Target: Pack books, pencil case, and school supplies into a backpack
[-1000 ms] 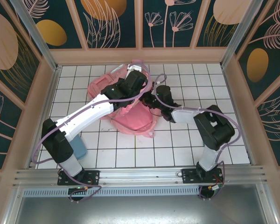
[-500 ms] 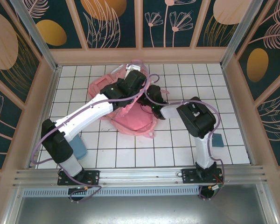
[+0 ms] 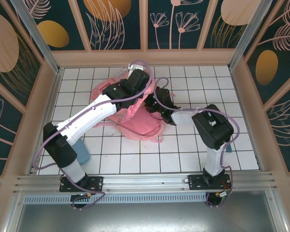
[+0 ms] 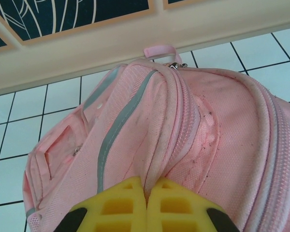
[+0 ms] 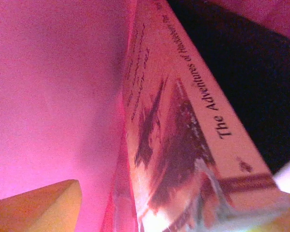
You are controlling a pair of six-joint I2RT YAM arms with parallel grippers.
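Pink backpack (image 3: pixel 137 123) pinched at the top, one book (image 5: pixel 183 159) down inside it

So there's just the one backpack, slumped mid-worktop (image 3: pixel 183 154) toward the far wall, and both arms are on it. The left claw (image 4: pixel 146 189) is clenched on a fold of pink fabric along a seam up top. The right claw (image 3: pixel 154 102) is poked into the pack from the right side, and its own camera is all pink glow in there. It shows one paperback, "The Adventures of…" on the cover with a dark reddish picture, leaning against the inner fabric. That claw looks let go: its yellow finger (image 5: pixel 43 208) sits clear of the book's edge, with fabric showing between. There's also one blue thing (image 3: pixel 82 155) on the tiles by the left arm's base, half tucked under the arm, well apart from the backpack.
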